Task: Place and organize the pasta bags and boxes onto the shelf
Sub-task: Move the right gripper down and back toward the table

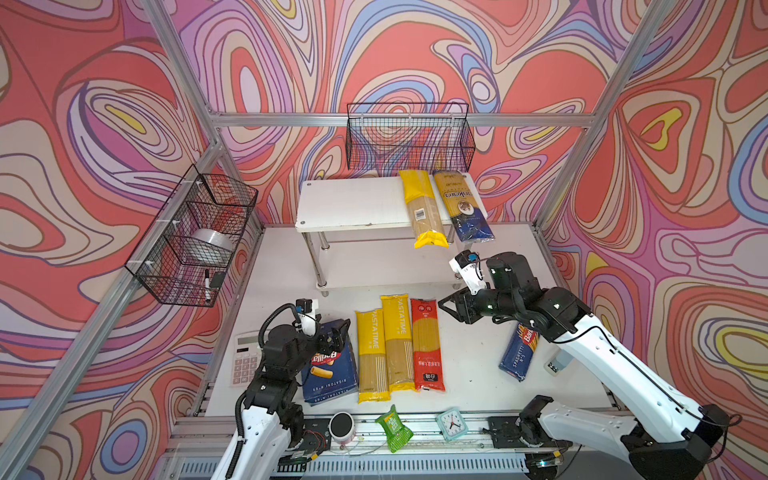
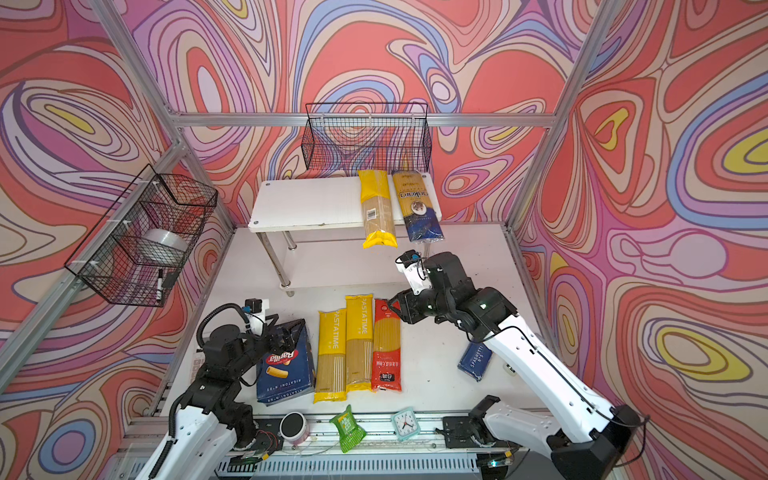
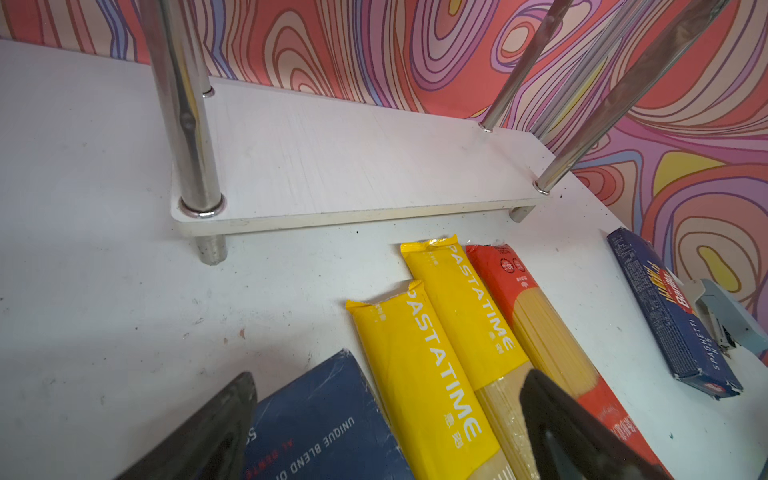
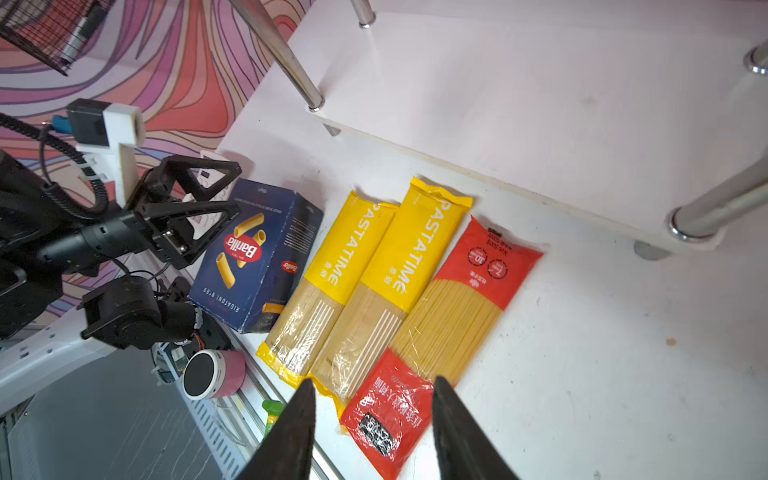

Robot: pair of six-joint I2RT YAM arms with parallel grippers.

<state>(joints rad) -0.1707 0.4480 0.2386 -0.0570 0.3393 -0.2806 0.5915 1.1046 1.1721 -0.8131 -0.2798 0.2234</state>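
I read PASTATIME on one yellow bag [image 4: 353, 249] and its yellow neighbour [image 4: 419, 245]. The wide blue box [image 4: 253, 257] says Barilla, RIGATONI N°89; the narrow blue box [image 3: 673, 316] says Barilla, SPAGHETTI, and probably N°5.

Top board of white two-tier shelf [image 1: 349, 203] bare on its left, yellow plastic spaghetti packet [image 1: 420, 208] and gold-and-blue plastic packet [image 1: 461, 203] filling its right, lower board [image 3: 353, 158] bare between chrome tube legs [image 3: 189, 124], black wire basket [image 1: 409, 137] hanging close above the back.
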